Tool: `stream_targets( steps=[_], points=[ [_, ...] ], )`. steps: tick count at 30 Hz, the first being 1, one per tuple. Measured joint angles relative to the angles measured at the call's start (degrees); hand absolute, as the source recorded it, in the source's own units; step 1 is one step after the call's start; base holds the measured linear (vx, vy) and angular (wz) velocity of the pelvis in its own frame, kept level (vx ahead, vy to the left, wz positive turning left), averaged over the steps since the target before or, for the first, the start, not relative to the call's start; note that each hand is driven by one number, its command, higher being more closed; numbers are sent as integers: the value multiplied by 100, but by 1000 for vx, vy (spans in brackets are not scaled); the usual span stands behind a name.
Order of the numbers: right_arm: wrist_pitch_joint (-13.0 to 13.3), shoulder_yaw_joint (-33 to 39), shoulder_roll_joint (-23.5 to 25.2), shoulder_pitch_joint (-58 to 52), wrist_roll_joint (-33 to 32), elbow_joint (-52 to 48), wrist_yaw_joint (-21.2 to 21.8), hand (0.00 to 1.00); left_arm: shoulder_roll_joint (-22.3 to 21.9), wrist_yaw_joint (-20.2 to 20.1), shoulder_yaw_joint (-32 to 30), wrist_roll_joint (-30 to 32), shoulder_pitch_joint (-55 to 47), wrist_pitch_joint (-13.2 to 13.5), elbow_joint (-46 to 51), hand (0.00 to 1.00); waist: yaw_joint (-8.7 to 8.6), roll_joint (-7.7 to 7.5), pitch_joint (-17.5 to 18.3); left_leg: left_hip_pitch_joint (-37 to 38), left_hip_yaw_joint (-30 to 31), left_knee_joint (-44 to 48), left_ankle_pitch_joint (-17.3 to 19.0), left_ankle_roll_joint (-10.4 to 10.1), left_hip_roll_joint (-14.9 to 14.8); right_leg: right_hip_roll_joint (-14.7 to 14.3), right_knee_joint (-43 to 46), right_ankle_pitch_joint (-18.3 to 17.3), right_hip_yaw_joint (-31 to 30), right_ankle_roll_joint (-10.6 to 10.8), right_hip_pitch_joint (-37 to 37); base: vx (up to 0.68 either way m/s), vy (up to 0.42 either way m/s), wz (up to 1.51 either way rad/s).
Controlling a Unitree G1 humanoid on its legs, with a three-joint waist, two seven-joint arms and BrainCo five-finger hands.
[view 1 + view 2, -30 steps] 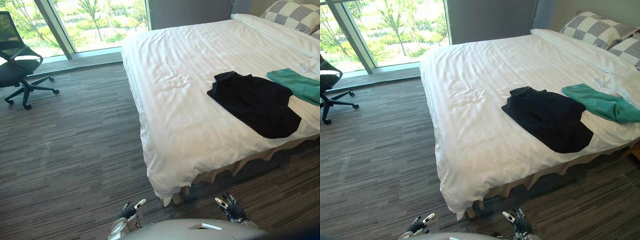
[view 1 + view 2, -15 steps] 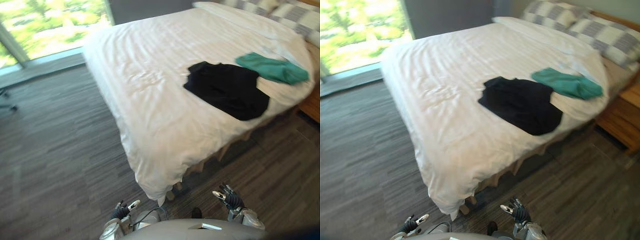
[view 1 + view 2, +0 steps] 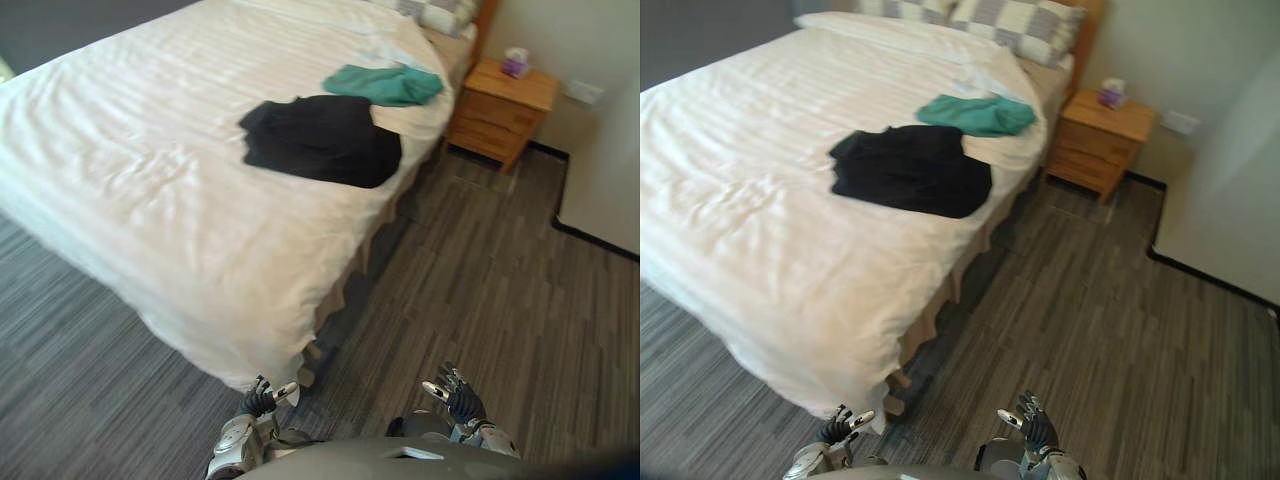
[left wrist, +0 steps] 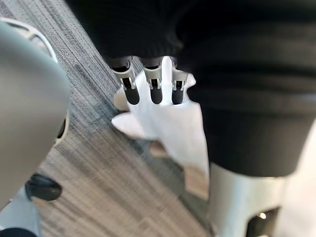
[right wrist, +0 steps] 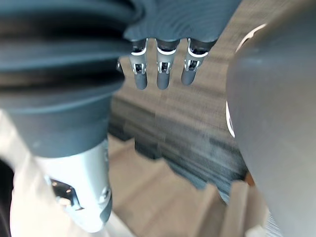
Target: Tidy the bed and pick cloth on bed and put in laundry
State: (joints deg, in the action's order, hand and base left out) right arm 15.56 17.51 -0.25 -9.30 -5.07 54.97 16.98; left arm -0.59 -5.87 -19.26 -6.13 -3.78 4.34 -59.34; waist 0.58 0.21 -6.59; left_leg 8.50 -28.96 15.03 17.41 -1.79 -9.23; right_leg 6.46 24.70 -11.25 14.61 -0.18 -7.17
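Observation:
A black garment point(image 3: 320, 140) lies spread on the white bed point(image 3: 150, 180) near its right edge. A teal cloth point(image 3: 385, 85) lies crumpled just beyond it, toward the pillows point(image 3: 1020, 20). My left hand point(image 3: 262, 398) hangs low by the bed's near corner, fingers relaxed and holding nothing; its fingers point(image 4: 153, 89) show straight in the left wrist view. My right hand point(image 3: 455, 395) hangs over the carpeted floor, also open and empty, with its fingers point(image 5: 163, 69) straight in the right wrist view. Both hands are far from the clothes.
A wooden nightstand point(image 3: 500, 110) with a small purple box point(image 3: 515, 62) stands right of the bed head. A pale wall or door panel point(image 3: 610, 170) rises at the far right. Striped carpet point(image 3: 480, 290) runs between bed and wall.
The camera has swung to the right: window and chair have left the picture, nightstand and right wall have come in. The clothes lie as before. Both hands hang unchanged.

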Motion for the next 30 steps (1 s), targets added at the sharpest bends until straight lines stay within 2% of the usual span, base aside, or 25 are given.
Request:
stream_targets(
  steps=[2,5,8,9,12,15,18,21,22,23,24,25,26,27,28,29,30],
  points=[
    [-2,27,-45,57,94,118,-26,0,19,2,14,-85,56,20,-50,0,7,33,25,153,193,-384,-161,106,54,-216,-423,128,-151,-29,138,-19,-154,-57],
    [-8,21,-54,209,147,345,-28,0,248,6,259,-206,59,40,-55,0,-36,-73,-16,143,441,-606,-247,-70,107,-374,-701,233,-253,-63,116,-93,-129,-35],
    [-16,-40,-96,292,193,490,-25,0,350,9,467,-230,-1,-15,-55,0,-9,-101,2,79,310,-609,-287,-193,-44,-639,-1561,693,-292,-50,373,-117,-35,-25],
    [-16,-59,-86,296,193,490,-25,0,352,11,467,-230,-16,-22,-55,0,9,-94,21,48,261,-611,-300,-208,-74,-656,-1726,768,-294,-36,389,-82,11,-30],
    [-40,-177,-81,270,248,573,27,0,374,130,468,-335,-134,-39,-55,0,48,-207,77,60,-20,-701,-443,-302,-135,-653,-2400,1143,-122,-48,602,-27,20,-32],
    [-83,-194,-181,253,253,582,26,0,424,144,526,-335,-180,-38,-62,0,18,-159,65,146,-100,-659,-471,-356,-133,-743,-3059,1541,-189,-48,889,27,1,-21],
    [-121,-206,-341,287,241,692,18,0,416,204,512,-338,-179,-19,-95,0,20,-82,24,38,17,-197,-477,-351,-179,-784,-3059,1531,-439,-80,913,24,-28,-31],
    [-166,-228,-523,352,239,825,-20,0,393,209,212,-346,-193,85,-280,0,69,-48,-4,-148,937,459,-517,-144,-61,-807,-3027,1553,-1056,-99,938,44,-31,-98],
    [-181,-231,-564,479,239,922,-39,0,358,213,134,-346,-273,113,-281,0,129,7,-14,-158,1666,480,-320,1,255,-824,-3027,1560,-1527,-142,878,58,58,-180],
    [-217,-234,-616,545,240,944,-65,0,326,215,124,-368,-351,114,-283,0,198,35,-20,-167,2145,374,-188,19,545,-847,-3026,1598,-1900,-168,804,32,79,-180],
    [-217,-235,-663,533,243,942,-78,0,328,215,138,-397,-364,113,-283,0,190,40,-20,-175,2259,270,-161,22,626,-852,-3026,1611,-1966,-167,788,4,62,-126],
    [-216,-232,-682,505,245,937,-95,0,329,213,183,-401,-375,113,-283,0,160,79,-16,-227,2347,54,-164,39,669,-894,-3031,1633,-2014,-152,778,-55,78,-49],
    [-219,-214,-721,376,252,938,-116,0,313,197,303,-405,-338,123,-273,0,72,255,14,-313,2327,-267,-164,93,535,-1071,-3057,1644,-1965,-147,764,-59,100,-31],
    [-259,-162,-688,353,264,972,-148,0,323,173,341,-403,-277,113,-282,0,28,306,28,-251,2195,-308,-32,117,440,-1125,-3057,1656,-1909,-145,779,-30,113,-22],
    [-265,-69,-648,297,281,938,-145,0,307,138,361,-404,-222,113,-276,0,10,299,27,-242,2086,-377,-39,118,406,-1094,-3019,1609,-1681,-182,753,23,61,-20],
    [-388,7,-548,258,294,893,-26,0,394,-18,807,-636,-51,-126,-323,0,-101,142,-57,317,2493,-987,-201,-187,373,-1137,-3055,1658,-1516,-138,875,58,41,-11],
    [-388,8,-559,254,294,892,-26,0,394,-17,808,-635,-53,-126,-323,0,-101,159,-57,325,2494,-974,-215,-167,345,-1166,-3054,1647,-1515,-152,875,53,17,0]
  ],
)
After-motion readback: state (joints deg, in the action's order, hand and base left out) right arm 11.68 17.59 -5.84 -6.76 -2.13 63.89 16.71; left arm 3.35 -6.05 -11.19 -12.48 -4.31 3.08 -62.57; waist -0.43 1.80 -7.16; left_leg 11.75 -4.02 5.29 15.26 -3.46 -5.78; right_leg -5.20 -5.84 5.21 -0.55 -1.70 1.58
